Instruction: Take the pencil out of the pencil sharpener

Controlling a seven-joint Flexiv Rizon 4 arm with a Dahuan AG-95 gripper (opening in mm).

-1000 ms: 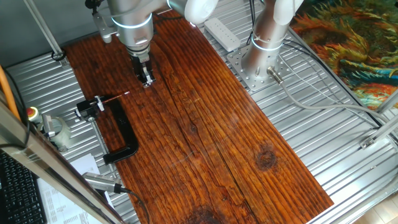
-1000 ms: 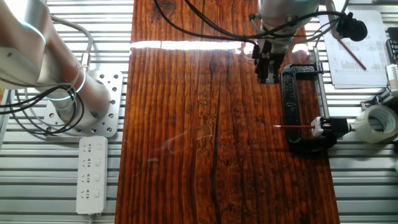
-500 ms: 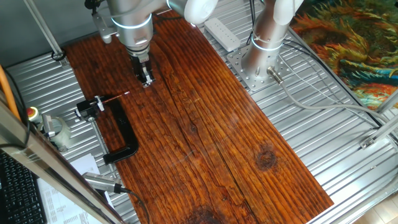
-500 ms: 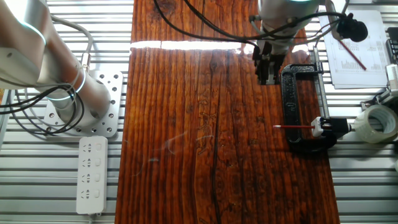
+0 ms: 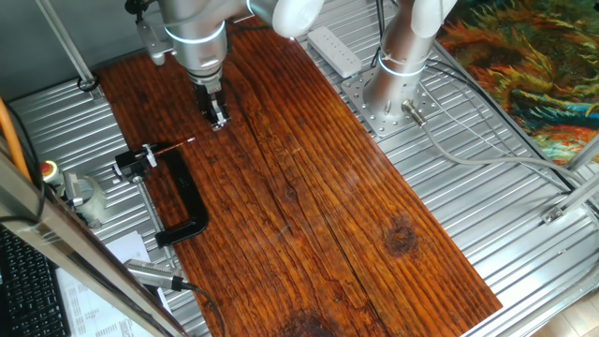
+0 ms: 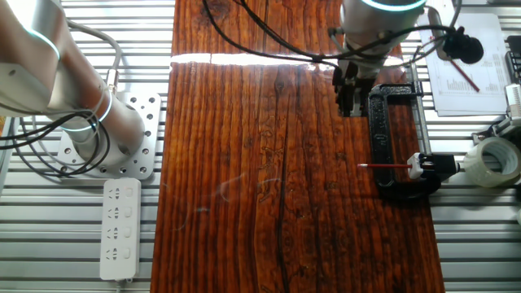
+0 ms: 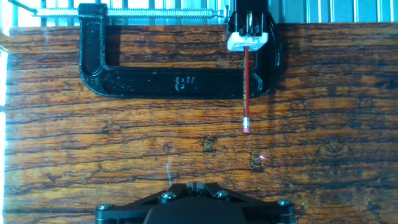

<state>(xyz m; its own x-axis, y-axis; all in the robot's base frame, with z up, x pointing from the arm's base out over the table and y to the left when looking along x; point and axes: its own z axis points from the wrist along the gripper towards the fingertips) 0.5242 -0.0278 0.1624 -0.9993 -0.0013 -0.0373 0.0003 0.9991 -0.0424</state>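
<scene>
From one fixed view, the gripper (image 5: 217, 119) hangs near the worktop's far left corner, holding nothing; its fingers look close together. The pencil (image 5: 174, 146) juts inward from the left edge.

The other fixed view shows bare wood between gripper (image 6: 352, 102) and pencil (image 6: 385, 166).

In the hand view, the pencil (image 7: 246, 87) sticks from the pencil sharpener (image 7: 247, 39), held in the clamp (image 7: 155, 79).

Board: I see a dark, striped wooden board (image 5: 309, 197) lying on the ribbed metal table (image 5: 449, 187).
Clamp: a black C-clamp (image 7: 155, 78) lies flat at the board's edge, its silver threaded rod (image 7: 149, 11) along the outer side.
Power strip: white, on the metal beside the board (image 6: 120, 228).
Tape roll: pale, just off the clamp's end (image 6: 496, 161).
Papers: printed sheets at the corner (image 6: 468, 77).
</scene>
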